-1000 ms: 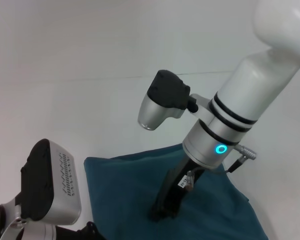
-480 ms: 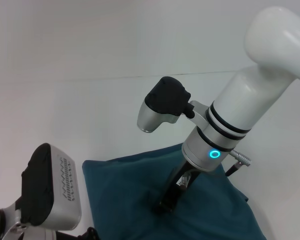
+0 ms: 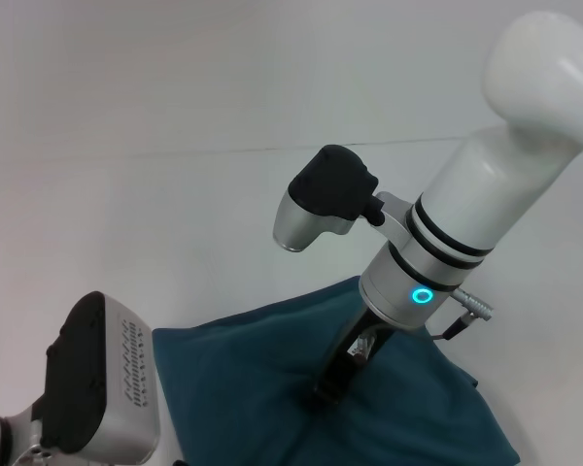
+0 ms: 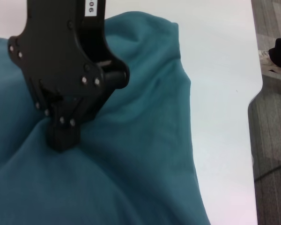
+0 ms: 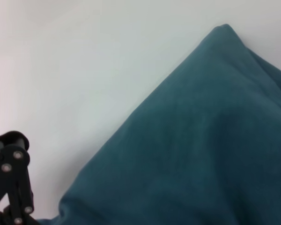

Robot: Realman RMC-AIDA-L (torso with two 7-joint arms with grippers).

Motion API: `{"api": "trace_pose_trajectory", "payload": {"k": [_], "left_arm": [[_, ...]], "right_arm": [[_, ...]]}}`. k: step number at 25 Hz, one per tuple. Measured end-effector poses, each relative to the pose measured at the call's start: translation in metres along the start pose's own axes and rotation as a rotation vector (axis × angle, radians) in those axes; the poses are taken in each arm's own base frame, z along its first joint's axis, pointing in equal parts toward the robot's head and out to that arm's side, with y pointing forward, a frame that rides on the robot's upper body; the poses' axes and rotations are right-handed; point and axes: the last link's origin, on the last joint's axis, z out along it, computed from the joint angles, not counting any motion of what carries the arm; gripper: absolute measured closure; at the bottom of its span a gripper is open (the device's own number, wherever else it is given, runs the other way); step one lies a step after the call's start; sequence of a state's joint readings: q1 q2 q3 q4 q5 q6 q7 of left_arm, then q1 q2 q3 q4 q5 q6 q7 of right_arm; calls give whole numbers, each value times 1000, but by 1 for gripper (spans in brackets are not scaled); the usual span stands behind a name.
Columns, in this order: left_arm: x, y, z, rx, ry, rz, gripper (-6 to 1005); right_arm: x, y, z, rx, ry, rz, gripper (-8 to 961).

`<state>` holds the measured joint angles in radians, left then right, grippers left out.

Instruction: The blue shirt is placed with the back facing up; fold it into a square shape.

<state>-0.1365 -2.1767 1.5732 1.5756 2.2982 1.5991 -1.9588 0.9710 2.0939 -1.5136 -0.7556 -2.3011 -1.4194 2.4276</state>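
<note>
The right gripper (image 3: 332, 390) presses its black tip down into the blue shirt (image 3: 272, 369), and the cloth dimples and gathers around that tip. In the left wrist view the left gripper (image 4: 63, 136) seems drawn together to a single narrow end buried in the fabric, but whether it pinches a fold or merely pushes on it cannot be told. The left gripper is below the edge of the head view, where only the left wrist camera housing (image 3: 102, 388) shows, so its jaws cannot be judged there.

The shirt lies on the white table (image 3: 175, 214), plain side up, already doubled into a thick, roughly rectangular bundle with one corner (image 5: 225, 28) pointing out.

The step in hand looks like a late fold or a flattening press. The next move probably calls for holding the bundle steady while squaring its loose edges.
</note>
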Motion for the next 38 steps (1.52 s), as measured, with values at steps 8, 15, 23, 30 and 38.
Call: {"api": "trace_pose_trajectory", "payload": {"k": [8, 15, 23, 30, 38], "left_arm": [[12, 0, -6, -33, 59, -6, 983], [20, -5, -20, -71, 118, -56, 970], [14, -6, -14, -162, 95, -110, 711], [22, -21, -29, -116, 254, -166, 558], [35, -22, 9, -141, 224, -163, 469]], "right_arm": [[0, 0, -11, -27, -29, 6, 948], [1, 3, -20, -30, -46, -12, 947], [4, 2, -22, -23, -17, -9, 946], [3, 8, -29, -51, -8, -30, 945], [5, -2, -18, -19, -21, 7, 944]]}}
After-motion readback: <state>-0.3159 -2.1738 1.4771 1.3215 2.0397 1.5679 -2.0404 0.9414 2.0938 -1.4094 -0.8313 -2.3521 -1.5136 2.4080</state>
